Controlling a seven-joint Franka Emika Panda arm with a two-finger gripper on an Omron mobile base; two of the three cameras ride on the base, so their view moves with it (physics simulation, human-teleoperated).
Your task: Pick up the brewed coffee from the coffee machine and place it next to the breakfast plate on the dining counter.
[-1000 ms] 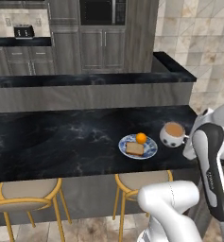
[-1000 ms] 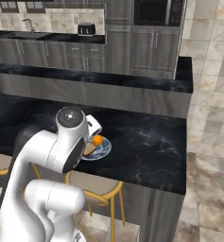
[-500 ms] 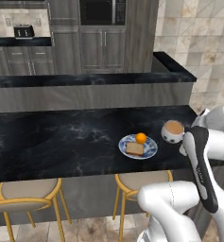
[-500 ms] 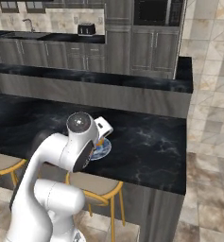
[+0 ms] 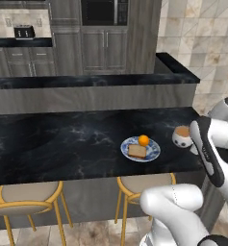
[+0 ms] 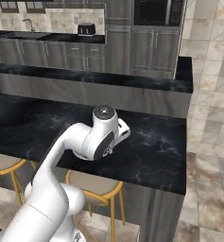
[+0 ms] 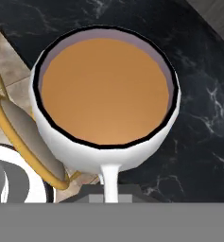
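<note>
One white mug of light brown coffee [image 5: 182,136] sits near the right end of a long black marble counter [image 5: 62,144], seen from the left base camera. At about nine o'clock from the mug, a short gap away, lies a blue-and-white patterned plate [image 5: 151,153] holding a slice of brown toast [image 5: 137,151] and a small orange fruit [image 5: 143,140]. A raised back ledge runs behind the counter at twelve o'clock, and gold-legged stools [image 5: 25,198] stand along the near edge at six o'clock. The white robot arm [image 5: 208,146] rises at three o'clock and bends over the mug.

From the hand camera, the mug [image 7: 106,99] looms large and upright, its coffee level and unspilled. Its handle [image 7: 109,182] points to six o'clock, straight toward the gripper. The fingertips are hidden behind the handle and the bottom of the view, so whether they grip the handle or have let go cannot be told. Whether the mug's base rests on the counter or hangs just above it is also unclear.

The placing step appears almost finished, since the mug is already beside the plate. To do it well, the mug should settle flat and fully on the marble, away from the near edge. The fingers should then part gently and draw straight back along the handle, so nothing tips or slops.
</note>
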